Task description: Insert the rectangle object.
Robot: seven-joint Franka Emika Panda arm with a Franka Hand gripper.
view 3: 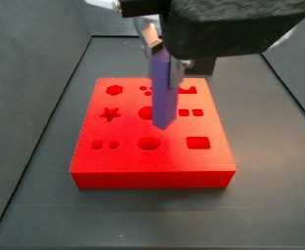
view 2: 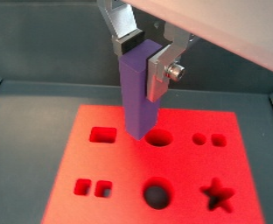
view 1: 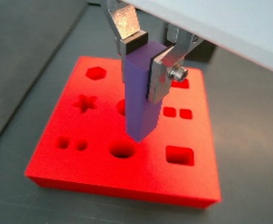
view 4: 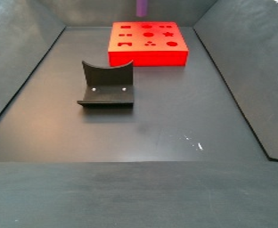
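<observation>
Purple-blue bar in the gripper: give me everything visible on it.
The long, slim purple-blue bar has a rectangular cross-section, flat matte faces and looks like plastic. It hangs roughly upright, its upper part clamped between the silver finger plates of the gripper, which sits above the red block with shaped holes. Its lower end is over the block's middle, near a round hole. Whether the tip touches the block cannot be told.

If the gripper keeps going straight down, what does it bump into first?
Probably the red block. The gripper holds the purple-blue bar upright, and the bar's tip hangs over the block's top, though whether over a hole is unclear.
</observation>
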